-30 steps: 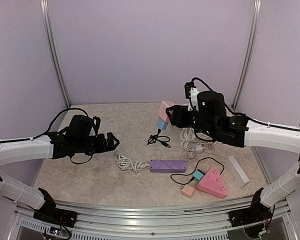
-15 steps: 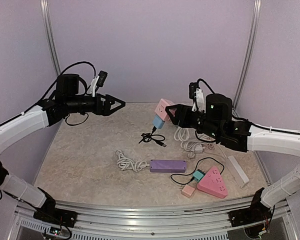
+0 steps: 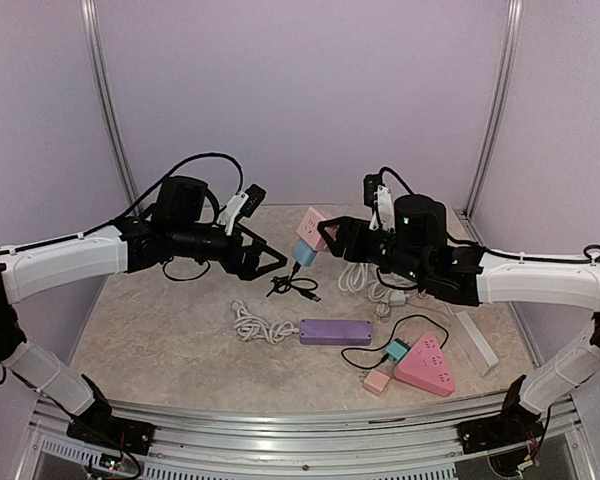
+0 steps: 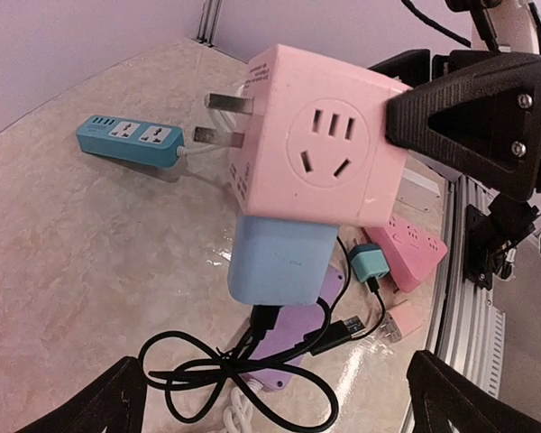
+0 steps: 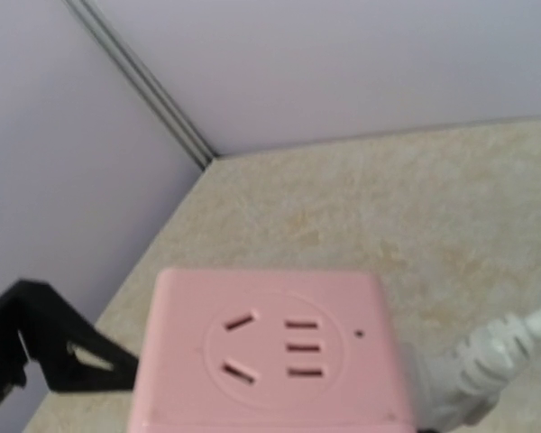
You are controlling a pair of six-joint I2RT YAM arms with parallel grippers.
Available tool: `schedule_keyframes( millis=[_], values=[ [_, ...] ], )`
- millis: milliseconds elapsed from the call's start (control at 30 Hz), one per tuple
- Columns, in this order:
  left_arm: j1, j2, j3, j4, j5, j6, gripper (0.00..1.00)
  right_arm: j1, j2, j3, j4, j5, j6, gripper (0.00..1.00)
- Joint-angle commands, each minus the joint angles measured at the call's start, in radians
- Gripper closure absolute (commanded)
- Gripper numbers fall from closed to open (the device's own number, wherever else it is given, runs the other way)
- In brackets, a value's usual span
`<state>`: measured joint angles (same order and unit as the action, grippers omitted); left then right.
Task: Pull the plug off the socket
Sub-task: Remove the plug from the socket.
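None of the pull is done: our right gripper (image 3: pixel 327 232) seemingly clenches the pink cube socket (image 4: pixel 320 149), blue charger plug (image 4: pixel 279 257) seated in it, left gripper (image 3: pixel 277 262) spread open.

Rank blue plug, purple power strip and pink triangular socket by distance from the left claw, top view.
1. Blue plug, just right of the left claw, under the pink cube socket.
2. Purple power strip, mid-table.
3. Pink triangular socket, near right.

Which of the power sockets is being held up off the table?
The pink cube socket, in the right gripper with a blue plug under it. The purple strip and pink triangular one lie on the table.
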<state>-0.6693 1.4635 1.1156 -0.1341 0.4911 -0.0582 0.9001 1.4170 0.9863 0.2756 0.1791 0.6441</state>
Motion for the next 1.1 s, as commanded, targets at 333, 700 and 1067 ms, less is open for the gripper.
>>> schedule_keyframes(
  millis=[333, 700, 1067],
  values=[
    [-0.047, -0.002, -0.045, 0.034, -0.119, -0.011, 0.11, 0.083, 0.081, 0.122, 0.098, 0.018, 0.035, 1.0],
    [-0.053, -0.01, -0.051, 0.041, -0.121, -0.009, 0.31, 0.103, 0.101, 0.137, 0.103, 0.037, 0.053, 1.0],
    [-0.067, 0.006, -0.039, 0.012, -0.163, 0.005, 0.32, 0.113, 0.113, 0.147, 0.111, 0.049, 0.062, 1.0]
  ],
)
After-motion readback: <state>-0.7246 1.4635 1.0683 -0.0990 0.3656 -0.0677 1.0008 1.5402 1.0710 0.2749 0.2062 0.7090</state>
